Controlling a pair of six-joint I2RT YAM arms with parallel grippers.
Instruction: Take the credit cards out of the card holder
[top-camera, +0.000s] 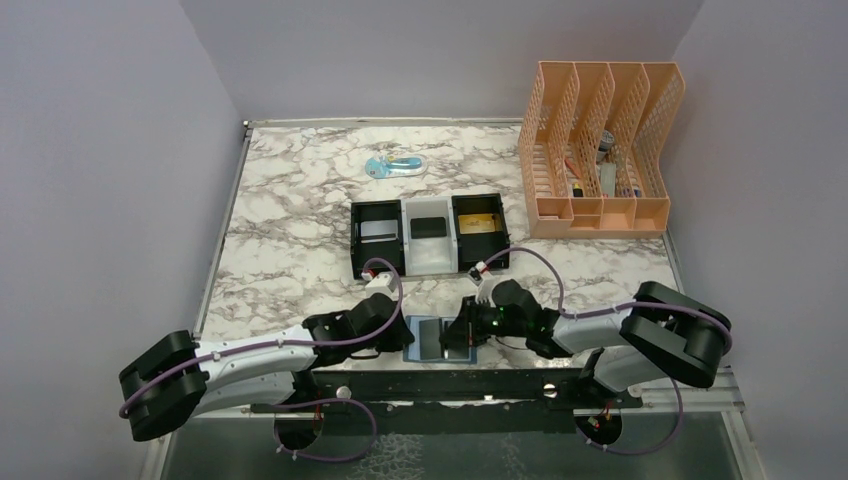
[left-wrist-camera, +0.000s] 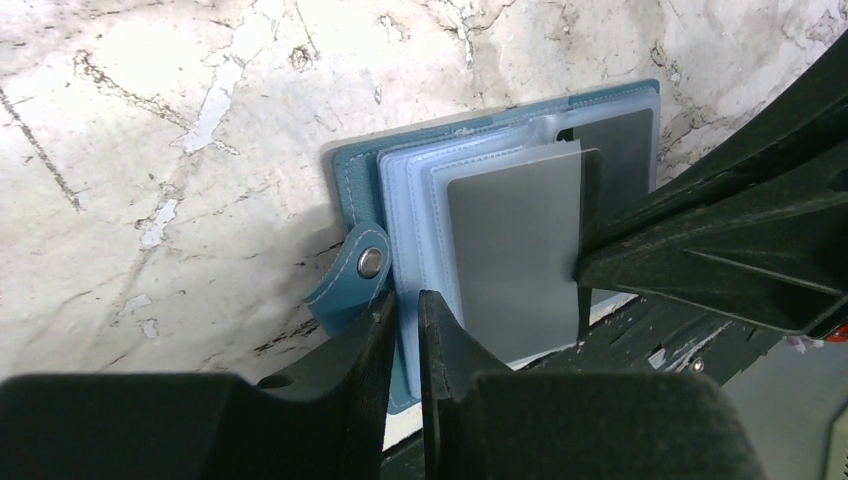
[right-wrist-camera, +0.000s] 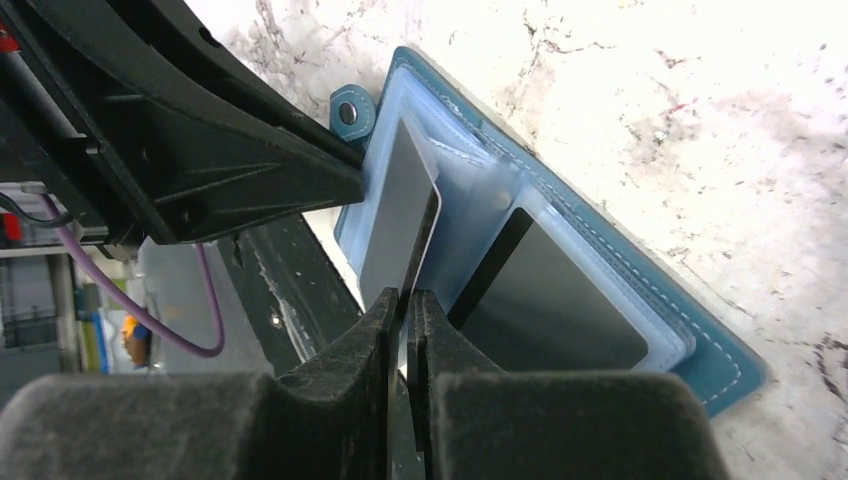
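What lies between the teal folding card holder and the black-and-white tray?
Only bare marble table separates card holder and tray, as the top view shows.

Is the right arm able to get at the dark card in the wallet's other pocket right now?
Probably not yet: the right hand is shut on the grey card. The dark card sits close beside it with nothing on top, so once freed, likely yes.

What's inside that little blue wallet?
Clear sleeves in the open card holder: a grey card, partly out of one and pinched by the right gripper, and a darker card seated in another. Sleeves stacked underneath are covered, so further cards can't be told.
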